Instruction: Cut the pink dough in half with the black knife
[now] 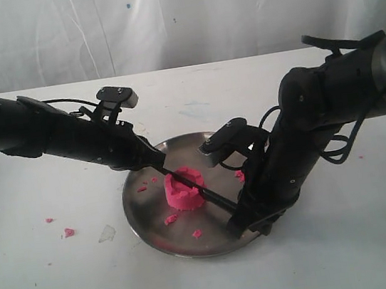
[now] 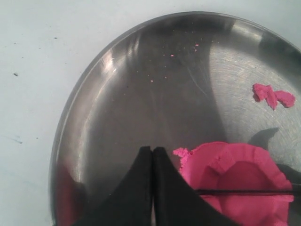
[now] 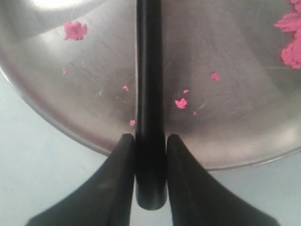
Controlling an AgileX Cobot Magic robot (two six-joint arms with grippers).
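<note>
The pink dough (image 1: 183,189) is a round notched lump in the middle of the steel plate (image 1: 145,216). The black knife (image 1: 211,196) lies across the top of the dough, its thin blade (image 2: 244,191) showing as a dark line over the dough (image 2: 240,174). My right gripper (image 1: 235,221) is shut on the knife handle (image 3: 149,70) at the plate's near right rim, fingers (image 3: 123,155) on both sides of it. My left gripper (image 1: 158,162) is shut at the blade's far end, fingertips (image 2: 143,162) together. The blade's tip is hidden behind them.
Pink scraps lie on the plate (image 1: 170,219) (image 2: 273,96) (image 3: 75,29), and crumbs (image 1: 69,232) on the white table to the left. A white curtain hangs behind. Both arms lean in over the plate from either side.
</note>
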